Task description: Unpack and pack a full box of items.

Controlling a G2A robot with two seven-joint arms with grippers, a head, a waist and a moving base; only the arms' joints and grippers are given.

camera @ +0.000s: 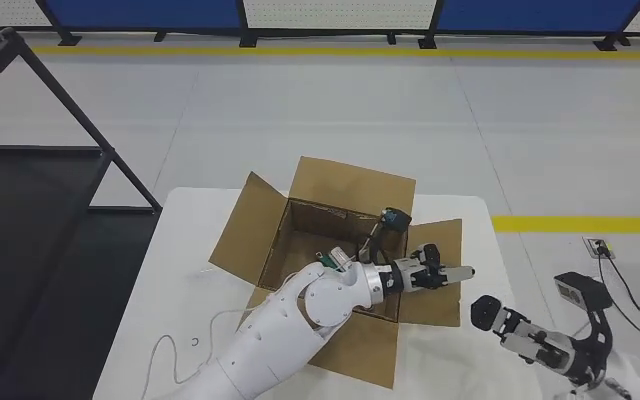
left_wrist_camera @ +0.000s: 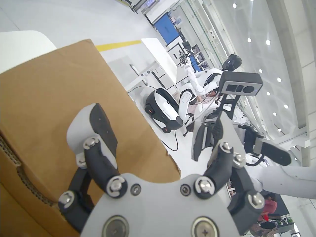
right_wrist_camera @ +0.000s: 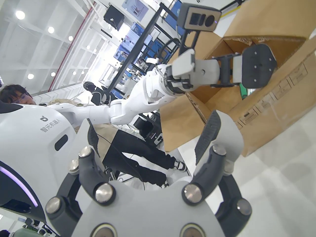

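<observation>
An open cardboard box [camera: 300, 245] stands on the white table [camera: 190, 250] with all its flaps folded out. A small item lies inside: a green-and-white one [camera: 338, 259] near my arm. My left gripper [camera: 455, 272] hovers over the right flap [left_wrist_camera: 61, 94], open and empty [left_wrist_camera: 160, 117]. My right gripper [camera: 482, 312] is high over the table off the box's right front corner, open with nothing in it [right_wrist_camera: 151, 124]. The right wrist view looks along the box's side wall [right_wrist_camera: 271, 99] toward the left gripper [right_wrist_camera: 222, 71].
A thin white cable [camera: 190, 345] loops on the table's near left part. A black metal frame [camera: 70, 120] stands off the table's left side. The table's right edge [camera: 495, 240] is close behind the right flap.
</observation>
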